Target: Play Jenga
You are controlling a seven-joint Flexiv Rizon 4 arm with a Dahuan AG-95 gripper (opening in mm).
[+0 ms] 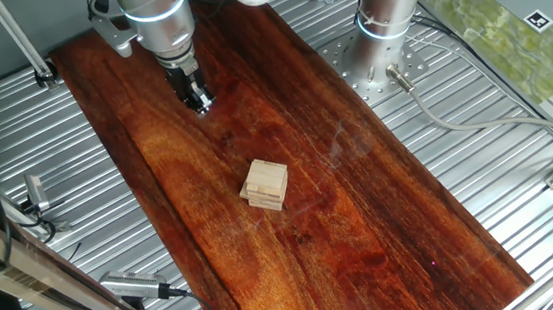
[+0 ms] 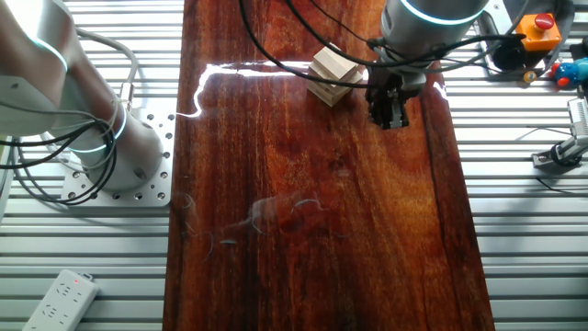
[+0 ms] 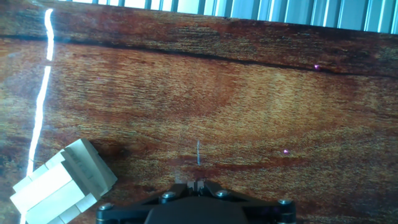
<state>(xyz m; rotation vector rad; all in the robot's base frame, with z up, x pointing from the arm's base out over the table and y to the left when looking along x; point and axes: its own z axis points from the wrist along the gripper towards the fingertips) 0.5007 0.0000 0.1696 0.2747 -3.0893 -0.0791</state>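
The Jenga stack (image 1: 265, 184) is a small pile of pale wooden blocks in crossed layers, standing near the middle of the dark wooden board (image 1: 383, 226). My gripper (image 1: 200, 102) hangs over the board beyond the stack, apart from it, with its fingers together and nothing between them. In the other fixed view the Jenga stack (image 2: 333, 72) lies just left of the gripper (image 2: 390, 116). In the hand view the stack (image 3: 59, 183) sits at the lower left, and the gripper (image 3: 198, 183) points at bare wood to its right.
The board (image 2: 312, 230) lies on a ribbed metal table (image 1: 25, 147). The arm's base (image 2: 124, 152) and its cables stand beside the board. A white power strip (image 2: 61, 298), a red stop button (image 2: 536, 26) and small tools (image 1: 137, 286) lie at the table's edges.
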